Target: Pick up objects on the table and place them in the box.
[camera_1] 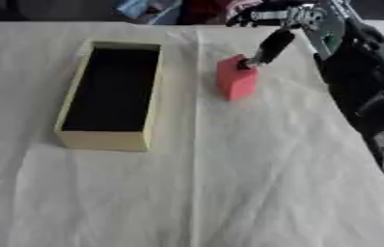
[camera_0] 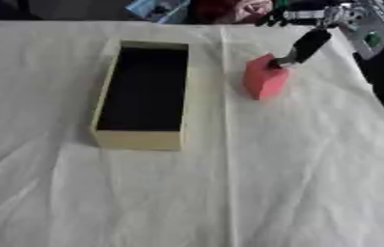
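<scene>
1 red block (camera_0: pixel 265 78) stands upright, right hand (camera_1: pixel 267 47) touching its top.

Block (camera_0: pixel 265 79) right of box (camera_0: pixel 141 140), on table (camera_0: pixel 296 183).

The box (camera_0: pixel 141 140) is a long, open-topped rectangle with pale yellow walls and a dark inside. It sits flat, its long side running away from the camera, left of centre. Nothing shows inside it.

The block (camera_0: pixel 266 78) is a red-pink cube-like piece, standing to the right of the box and apart from it, level with the box's far half. It appears slightly turned, with one corner edge facing the camera. A dark finger touches its upper far corner. It is resting on the table.
</scene>
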Tool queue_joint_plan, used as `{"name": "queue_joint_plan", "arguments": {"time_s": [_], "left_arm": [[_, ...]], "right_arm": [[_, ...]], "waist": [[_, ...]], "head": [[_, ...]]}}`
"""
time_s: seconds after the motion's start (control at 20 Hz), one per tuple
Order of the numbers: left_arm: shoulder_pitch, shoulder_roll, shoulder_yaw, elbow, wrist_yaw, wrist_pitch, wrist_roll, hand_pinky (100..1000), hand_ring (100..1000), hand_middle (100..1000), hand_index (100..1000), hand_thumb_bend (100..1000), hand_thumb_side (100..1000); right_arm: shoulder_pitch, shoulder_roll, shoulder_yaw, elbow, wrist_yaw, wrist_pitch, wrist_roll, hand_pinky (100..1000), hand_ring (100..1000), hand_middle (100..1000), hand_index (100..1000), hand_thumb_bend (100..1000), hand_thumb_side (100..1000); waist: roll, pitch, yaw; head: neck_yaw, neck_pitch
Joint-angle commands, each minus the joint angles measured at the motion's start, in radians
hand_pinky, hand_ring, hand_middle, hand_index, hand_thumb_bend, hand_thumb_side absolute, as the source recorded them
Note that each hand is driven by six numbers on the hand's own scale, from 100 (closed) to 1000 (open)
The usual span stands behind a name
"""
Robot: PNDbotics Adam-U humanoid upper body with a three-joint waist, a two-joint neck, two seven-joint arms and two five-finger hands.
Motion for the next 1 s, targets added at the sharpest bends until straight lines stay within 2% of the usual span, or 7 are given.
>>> {"name": "queue_joint_plan", "arguments": {"time_s": [0.05, 0.25, 0.4, 0.45, 0.5, 0.7, 1.0], "left_arm": [[-0.011, 0.01, -0.002, -0.02, 0.005, 0.0, -0.005, 567, 557, 516, 656, 177, 100], [-0.011, 0.01, -0.001, -0.02, 0.005, 0.0, -0.004, 567, 557, 516, 656, 178, 100], [-0.012, 0.011, -0.001, -0.02, 0.004, 0.0, -0.004, 568, 558, 516, 656, 178, 100], [-0.012, 0.012, -0.001, -0.02, 0.004, -0.001, -0.003, 568, 558, 516, 656, 178, 100], [-0.012, 0.012, -0.001, -0.02, 0.004, -0.001, -0.003, 568, 558, 516, 656, 177, 100], [-0.013, 0.014, -0.001, -0.02, 0.003, -0.001, -0.003, 568, 559, 517, 656, 177, 100], [-0.016, 0.014, -0.001, -0.02, 0.004, -0.001, -0.004, 568, 559, 517, 655, 175, 100]], "right_arm": [[-0.022, -0.03, -0.003, -0.01, -0.004, -0.252, 0.256, 948, 977, 970, 1000, 384, 362], [-0.032, -0.043, -0.03, -0.052, -0.057, -0.225, 0.256, 944, 968, 961, 1000, 349, 379], [-0.032, -0.058, -0.024, -0.082, -0.092, -0.214, 0.256, 945, 970, 962, 1000, 351, 377], [-0.03, -0.066, -0.017, -0.092, -0.103, -0.217, 0.256, 946, 970, 961, 1000, 404, 381], [-0.028, -0.073, -0.01, -0.102, -0.114, -0.223, 0.256, 946, 970, 962, 1000, 354, 376], [-0.016, -0.093, 0.019, -0.126, -0.154, -0.241, 0.256, 947, 971, 964, 1000, 353, 374], [0.012, -0.109, 0.081, -0.133, -0.133, -0.3, 0.256, 953, 984, 980, 1000, 415, 274]], "waist": [[0.016, -0.036, 0.002], [0.015, -0.035, 0.001], [0.012, -0.035, 0.0], [0.011, -0.035, -0.001], [0.01, -0.035, -0.001], [0.007, -0.035, -0.002], [0.006, -0.032, 0.0]], "head": [[0.003, -0.008], [0.005, -0.008], [0.008, -0.007], [0.009, -0.007], [0.01, -0.007], [0.011, -0.007], [0.012, -0.009]]}}
